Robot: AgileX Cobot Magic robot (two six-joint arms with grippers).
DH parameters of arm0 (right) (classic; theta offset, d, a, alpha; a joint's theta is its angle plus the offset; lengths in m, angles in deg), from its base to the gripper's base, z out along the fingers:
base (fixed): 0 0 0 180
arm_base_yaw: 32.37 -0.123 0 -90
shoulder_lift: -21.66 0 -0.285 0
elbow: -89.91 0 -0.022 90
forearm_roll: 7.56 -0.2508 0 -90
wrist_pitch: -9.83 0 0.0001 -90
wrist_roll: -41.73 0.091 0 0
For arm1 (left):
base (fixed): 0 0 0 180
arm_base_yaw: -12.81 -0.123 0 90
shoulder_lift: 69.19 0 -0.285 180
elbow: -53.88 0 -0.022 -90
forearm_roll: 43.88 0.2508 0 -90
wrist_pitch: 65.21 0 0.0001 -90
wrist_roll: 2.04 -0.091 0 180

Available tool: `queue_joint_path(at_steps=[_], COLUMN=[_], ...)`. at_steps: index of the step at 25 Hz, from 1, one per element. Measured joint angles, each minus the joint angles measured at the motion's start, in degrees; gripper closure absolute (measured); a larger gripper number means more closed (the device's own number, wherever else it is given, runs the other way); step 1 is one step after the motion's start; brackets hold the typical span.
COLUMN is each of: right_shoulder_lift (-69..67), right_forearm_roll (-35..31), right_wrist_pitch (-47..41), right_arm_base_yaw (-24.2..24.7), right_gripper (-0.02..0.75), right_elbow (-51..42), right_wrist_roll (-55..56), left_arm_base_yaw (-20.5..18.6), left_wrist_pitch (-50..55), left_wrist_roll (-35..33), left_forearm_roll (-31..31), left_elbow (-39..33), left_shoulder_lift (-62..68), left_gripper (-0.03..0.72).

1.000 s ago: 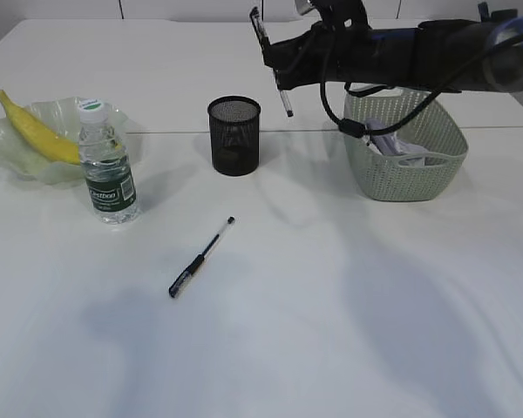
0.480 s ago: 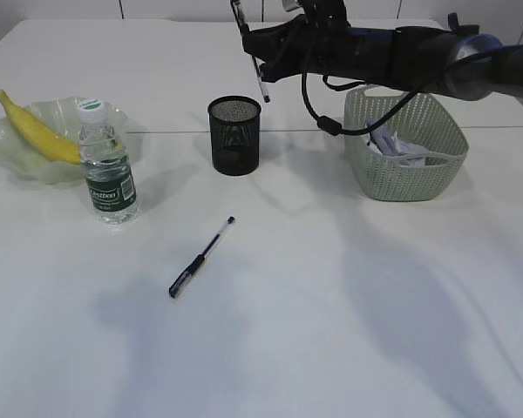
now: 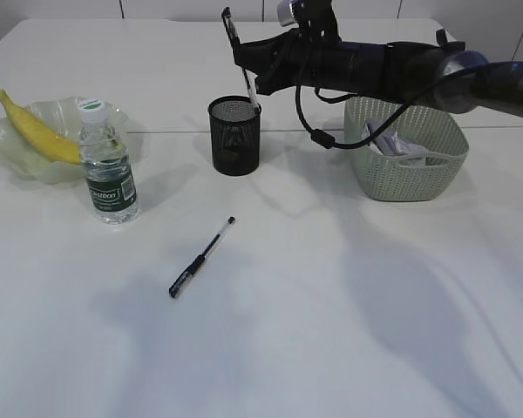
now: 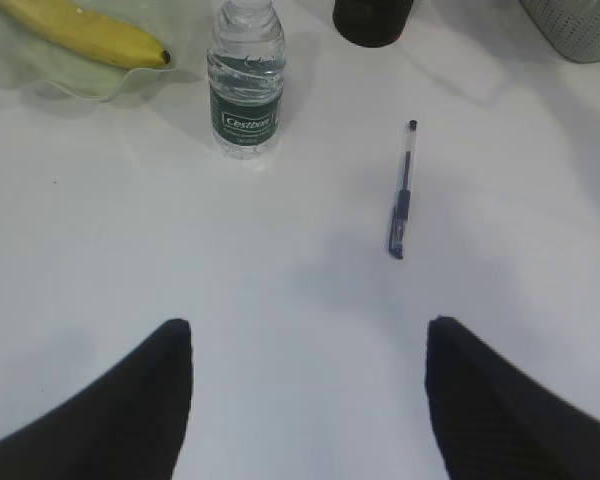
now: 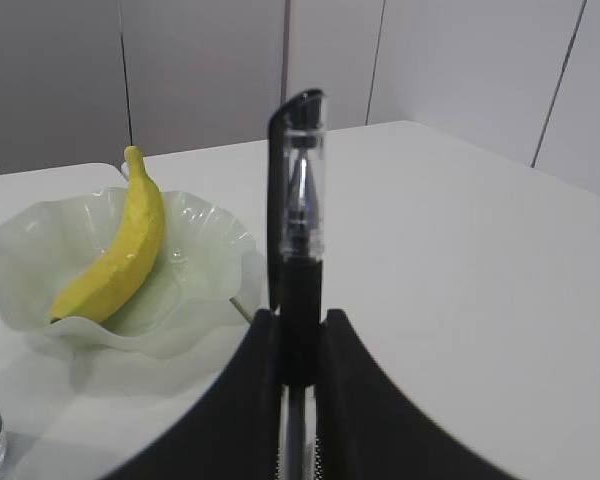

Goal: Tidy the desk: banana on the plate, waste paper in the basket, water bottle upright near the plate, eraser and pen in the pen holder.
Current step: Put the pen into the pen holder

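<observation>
White table (image 3: pixel 331 305): my right hand (image 3: pixel 248 65) grips a pen (image 3: pixel 244 78), tip seemingly inside the pen holder (image 3: pixel 234 135); left hand (image 4: pixel 310 400) wide; second pen (image 3: pixel 200 258) at six o'clock.

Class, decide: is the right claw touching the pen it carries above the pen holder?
Touching. The right wrist view shows the right claw clamped on the pen from both sides, no gap.

Banana (image 3: pixel 37 132) on plate (image 3: pixel 7 139), bottle (image 3: pixel 107 164) beside, basket (image 3: pixel 406 146) right
</observation>
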Motion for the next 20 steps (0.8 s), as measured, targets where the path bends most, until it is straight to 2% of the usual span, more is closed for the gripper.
queue_joint_path(at_steps=[20], right_shoulder_lift=[-4.0], right_forearm_roll=[0.0], right_wrist_pitch=[-0.9], right_arm_base_yaw=[-0.2], right_gripper=[0.696], right_elbow=[6.2], right_wrist_roll=[0.9], left_arm_base_yaw=[0.0], left_wrist_pitch=[0.0], left_wrist_roll=[0.0], left_forearm_roll=[-0.1], left_elbow=[0.0], left_shoulder_lift=[0.0], left_gripper=[0.171])
